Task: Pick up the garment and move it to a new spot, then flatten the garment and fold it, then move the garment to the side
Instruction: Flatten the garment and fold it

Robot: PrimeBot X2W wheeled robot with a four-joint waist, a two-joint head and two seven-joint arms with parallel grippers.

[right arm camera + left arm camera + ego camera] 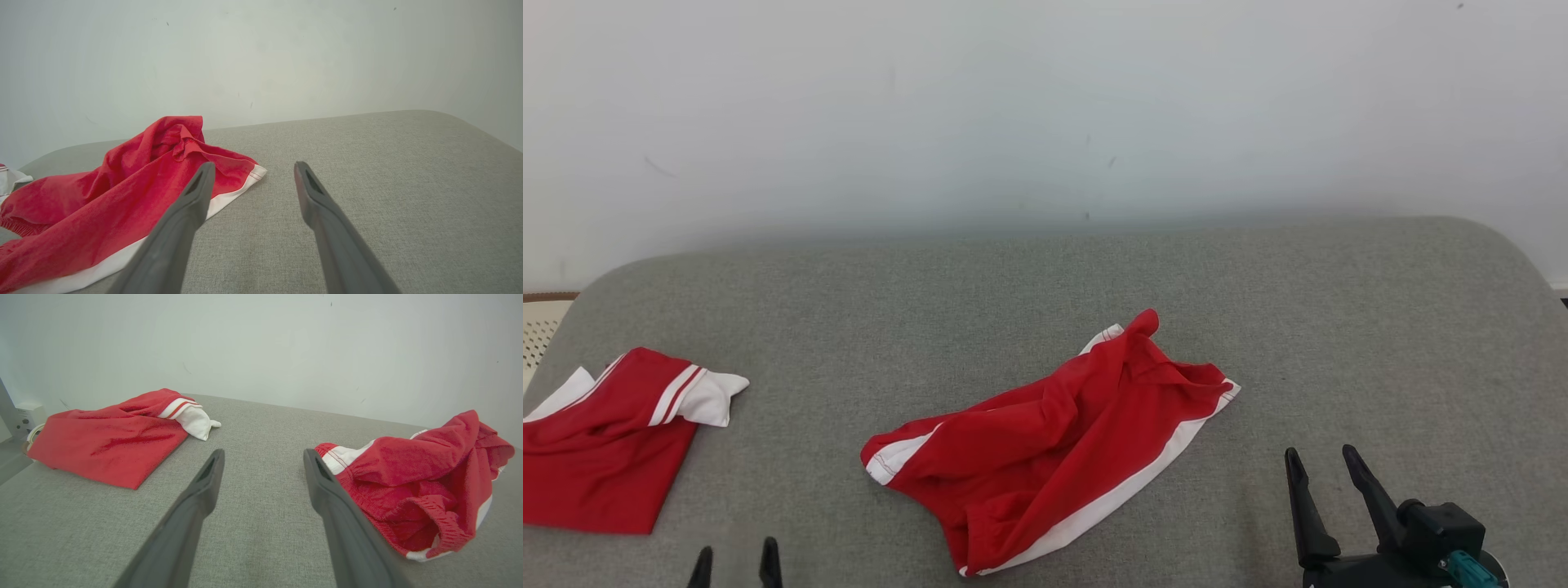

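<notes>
Crumpled red shorts (1054, 441) lie in the middle of the gray pad (1380, 327), with open room right and far. The left gripper (736, 547) and right gripper (1320, 452) are spread wide, released.

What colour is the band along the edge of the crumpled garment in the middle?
White band on a red garment; the head view shows it best.

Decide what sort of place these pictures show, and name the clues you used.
Likely an indoor test space for folding clothes, though not certain: a grey fabric-covered surface against a bare white wall, with a crumpled red garment in the middle and a second red garment at its left.
</notes>
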